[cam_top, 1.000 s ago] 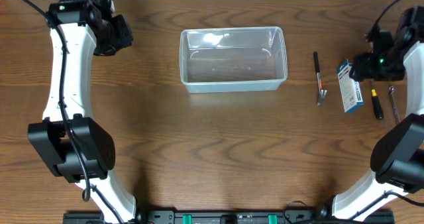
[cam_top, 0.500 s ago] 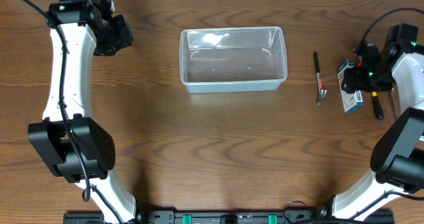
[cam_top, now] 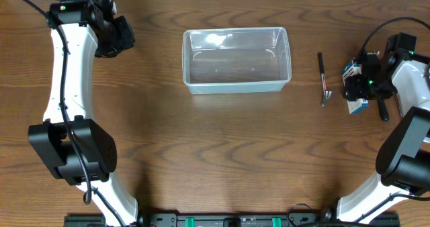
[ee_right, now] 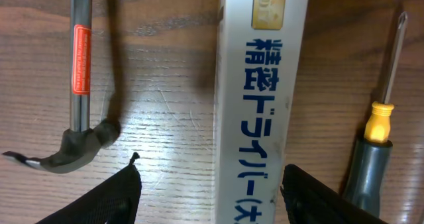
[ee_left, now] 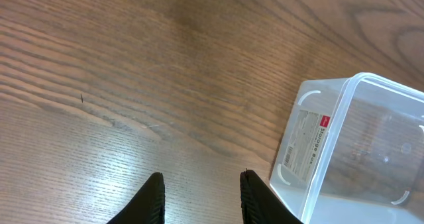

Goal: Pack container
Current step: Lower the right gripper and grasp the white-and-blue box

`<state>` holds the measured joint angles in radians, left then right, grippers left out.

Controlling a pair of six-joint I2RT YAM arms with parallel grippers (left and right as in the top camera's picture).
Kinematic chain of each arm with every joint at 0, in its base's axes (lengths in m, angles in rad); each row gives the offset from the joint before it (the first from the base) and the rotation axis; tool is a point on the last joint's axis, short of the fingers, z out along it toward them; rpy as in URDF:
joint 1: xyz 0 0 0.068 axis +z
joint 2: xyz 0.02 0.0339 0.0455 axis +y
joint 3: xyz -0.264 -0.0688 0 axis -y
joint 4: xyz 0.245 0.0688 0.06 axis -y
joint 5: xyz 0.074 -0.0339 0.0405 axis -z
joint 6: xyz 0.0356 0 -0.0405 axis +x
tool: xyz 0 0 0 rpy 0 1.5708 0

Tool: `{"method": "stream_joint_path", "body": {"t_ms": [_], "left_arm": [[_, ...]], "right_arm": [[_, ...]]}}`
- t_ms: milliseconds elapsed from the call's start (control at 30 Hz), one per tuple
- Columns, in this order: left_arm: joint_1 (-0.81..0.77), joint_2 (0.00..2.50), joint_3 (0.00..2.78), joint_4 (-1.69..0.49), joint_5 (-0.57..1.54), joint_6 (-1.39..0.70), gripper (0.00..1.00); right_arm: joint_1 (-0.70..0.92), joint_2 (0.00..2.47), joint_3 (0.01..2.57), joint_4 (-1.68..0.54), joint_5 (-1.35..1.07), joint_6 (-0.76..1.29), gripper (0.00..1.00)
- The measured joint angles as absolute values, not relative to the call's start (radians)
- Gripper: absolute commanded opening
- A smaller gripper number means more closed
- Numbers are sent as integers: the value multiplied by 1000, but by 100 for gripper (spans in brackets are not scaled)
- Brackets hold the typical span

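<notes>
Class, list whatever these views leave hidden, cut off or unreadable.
Overhead: the cardboard box lies mostly under the right gripper.
Right wrist: the hammer handle and the screwdriver grip run off the edges.
Left wrist: the container is cut off right and below; small print on its label is unreadable.

Wooden table [cam_top: 215,153]: container [cam_top: 235,87], hammer [cam_top: 323,76], box [ee_right: 262,118], screwdriver [ee_right: 377,128]

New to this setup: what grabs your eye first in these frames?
The clear container sits empty at the top middle of the table. At the far right, the right gripper hangs open over a blue-and-white box, with a small hammer on the box's inner side and a yellow-and-black screwdriver on its outer side. The left gripper is open above the tabletop beside the container's labelled end.
</notes>
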<state>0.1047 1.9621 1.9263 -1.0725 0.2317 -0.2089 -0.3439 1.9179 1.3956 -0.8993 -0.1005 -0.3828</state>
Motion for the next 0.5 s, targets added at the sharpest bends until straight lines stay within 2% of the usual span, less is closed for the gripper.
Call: {"method": "stream_joint_path", "body": {"t_ms": [200, 267, 433, 500], "left_arm": [[105, 1962, 1926, -1074, 232, -209, 27], [105, 1962, 1926, -1076, 232, -209, 27], [105, 1962, 1926, -1086, 232, -209, 27], [105, 1962, 1926, -1089, 232, -209, 27]], "right_arm": [[-344, 1919, 1394, -888, -99, -383, 66], [-344, 1924, 1394, -888, -97, -382, 62], [-344, 1966, 1394, -881, -89, -376, 59], [-344, 1989, 1393, -875, -87, -376, 54]]}}
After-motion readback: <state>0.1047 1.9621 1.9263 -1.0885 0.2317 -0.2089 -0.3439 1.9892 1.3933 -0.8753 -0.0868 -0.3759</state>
